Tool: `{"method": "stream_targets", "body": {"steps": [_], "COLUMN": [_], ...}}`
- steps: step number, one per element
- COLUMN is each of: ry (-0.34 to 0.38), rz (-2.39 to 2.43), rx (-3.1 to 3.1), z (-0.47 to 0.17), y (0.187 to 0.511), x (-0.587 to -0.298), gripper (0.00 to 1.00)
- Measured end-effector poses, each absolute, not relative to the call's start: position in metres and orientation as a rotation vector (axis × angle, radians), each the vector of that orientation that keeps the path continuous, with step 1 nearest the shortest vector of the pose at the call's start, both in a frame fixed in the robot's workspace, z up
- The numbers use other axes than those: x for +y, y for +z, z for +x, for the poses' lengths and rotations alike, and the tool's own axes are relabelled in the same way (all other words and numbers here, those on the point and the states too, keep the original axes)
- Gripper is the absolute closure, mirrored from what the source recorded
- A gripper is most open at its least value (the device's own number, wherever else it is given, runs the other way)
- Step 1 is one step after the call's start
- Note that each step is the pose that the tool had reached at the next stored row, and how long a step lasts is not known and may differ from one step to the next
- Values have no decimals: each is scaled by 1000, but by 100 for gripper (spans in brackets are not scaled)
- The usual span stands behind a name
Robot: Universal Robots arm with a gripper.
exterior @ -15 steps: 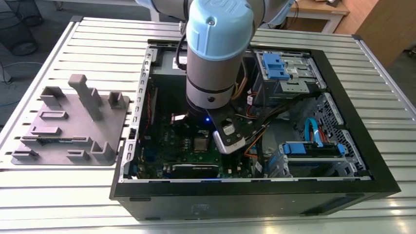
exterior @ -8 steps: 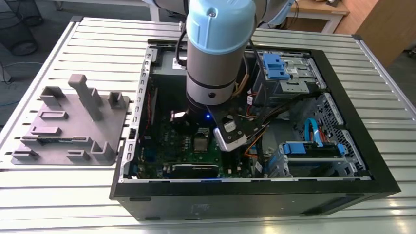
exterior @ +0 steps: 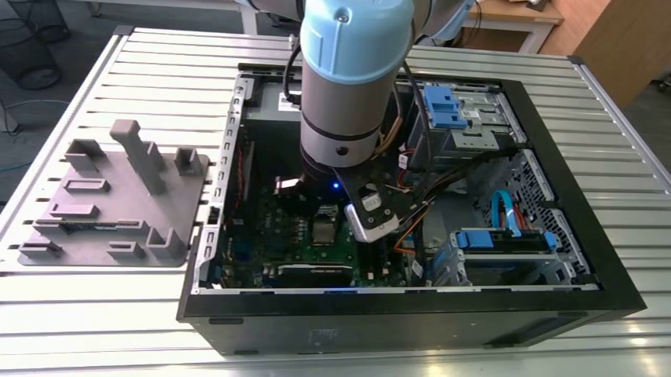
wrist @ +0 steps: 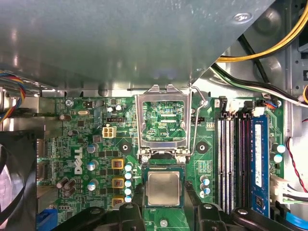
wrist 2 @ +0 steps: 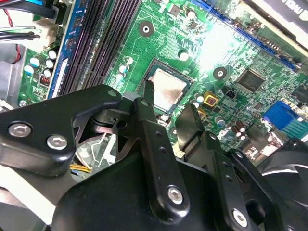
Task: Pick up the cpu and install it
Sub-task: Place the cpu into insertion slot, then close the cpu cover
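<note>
The cpu (wrist: 163,188) is a small square chip with a pale silvery top. It lies flat in the socket on the green motherboard (wrist: 86,144), and also appears in the second wrist view (wrist 2: 167,92) and in the exterior view (exterior: 325,232). The socket's metal frame (wrist: 162,120) is swung up and open behind it. My gripper (wrist: 166,208) hovers low over the chip, open, with one black finger (wrist 2: 150,96) on each side of it (wrist 2: 169,98). Nothing is held between the fingers.
The arm (exterior: 341,86) reaches down into the open black computer case (exterior: 419,306). Dark memory slots (wrist: 236,154) run beside the socket, and yellow and black cables (wrist: 269,53) cross above. A grey holder tray (exterior: 105,204) with upright blocks lies outside the case, at the exterior view's left.
</note>
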State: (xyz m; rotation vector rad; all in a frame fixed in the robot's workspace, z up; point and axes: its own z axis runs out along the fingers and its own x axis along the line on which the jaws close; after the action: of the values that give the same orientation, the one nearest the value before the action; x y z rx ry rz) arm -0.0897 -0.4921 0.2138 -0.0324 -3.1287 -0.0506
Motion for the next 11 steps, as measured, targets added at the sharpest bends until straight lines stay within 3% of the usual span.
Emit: {"method": "stream_targets", "body": {"steps": [11], "ry": [-50], "rz": [-32], "rx": [-3129], "z": [-90], "y": [214], "x": [-492], "gripper": [55]}}
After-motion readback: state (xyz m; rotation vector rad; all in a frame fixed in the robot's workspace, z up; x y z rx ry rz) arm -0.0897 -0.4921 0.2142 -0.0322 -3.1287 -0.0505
